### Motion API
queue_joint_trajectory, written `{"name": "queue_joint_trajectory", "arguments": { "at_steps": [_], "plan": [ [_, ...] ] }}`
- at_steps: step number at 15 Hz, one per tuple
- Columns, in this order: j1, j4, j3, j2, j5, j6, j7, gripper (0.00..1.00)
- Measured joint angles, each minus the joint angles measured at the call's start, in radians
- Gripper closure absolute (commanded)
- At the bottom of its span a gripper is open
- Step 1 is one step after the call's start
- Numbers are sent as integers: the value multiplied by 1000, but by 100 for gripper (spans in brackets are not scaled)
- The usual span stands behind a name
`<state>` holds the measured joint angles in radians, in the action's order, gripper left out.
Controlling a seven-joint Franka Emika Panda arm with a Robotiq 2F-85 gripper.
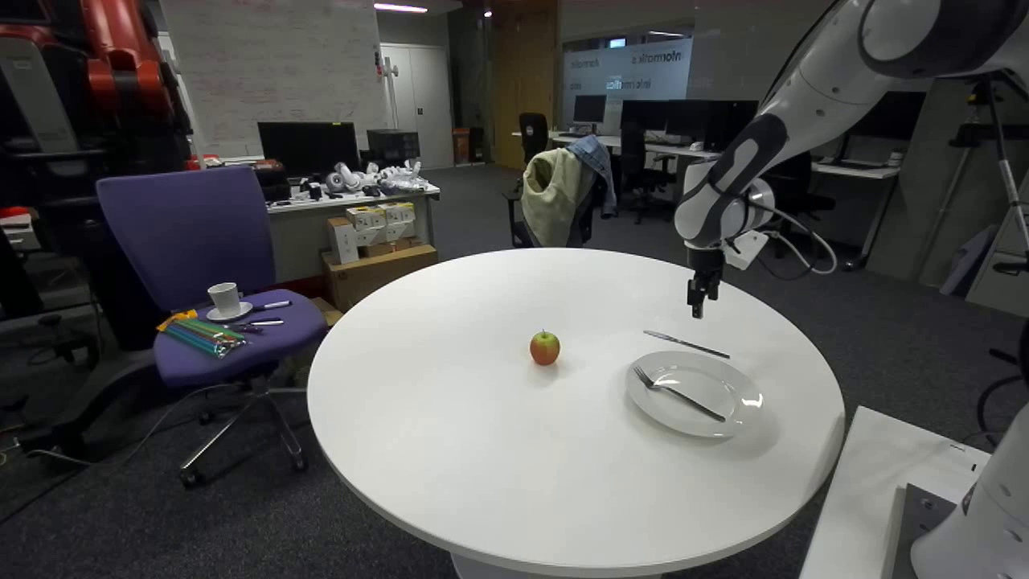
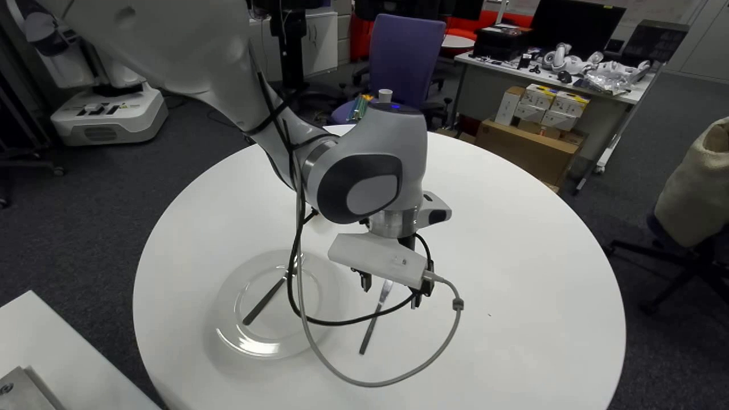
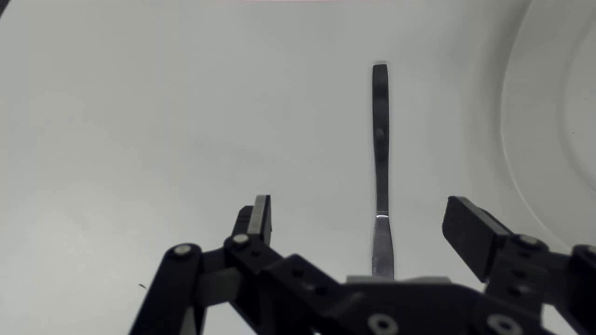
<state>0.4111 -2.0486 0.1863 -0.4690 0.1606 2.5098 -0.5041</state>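
My gripper (image 1: 697, 310) is open and empty above the round white table. In the wrist view, its two fingers (image 3: 358, 202) stand wide apart on either side of a metal knife (image 3: 381, 135). The knife lies flat on the table, apart from the fingers; the end of its blade is hidden behind the gripper body. The knife also shows in both exterior views (image 1: 687, 344) (image 2: 372, 324). A white plate (image 1: 643, 406) lies beside the knife, with a fork (image 1: 683, 396) resting on it. A red-green apple (image 1: 545, 348) stands near the table's middle; the arm hides it in an exterior view.
The round white table (image 1: 434, 450) has a white bench (image 1: 884, 450) with the arm's base next to it. A loose grey cable (image 2: 393, 382) hangs from the wrist. A purple chair (image 1: 193, 233) holds a white cup (image 1: 225, 299), saucer and pens.
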Motion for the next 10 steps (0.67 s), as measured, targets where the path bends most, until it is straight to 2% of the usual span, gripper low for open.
{"name": "queue_joint_trajectory", "arguments": {
  "at_steps": [5,10],
  "plan": [
    [51,0,-61,-22,-88,1,-172,0],
    [61,0,-76,-43,-154,1,-206,0]
  ]
}}
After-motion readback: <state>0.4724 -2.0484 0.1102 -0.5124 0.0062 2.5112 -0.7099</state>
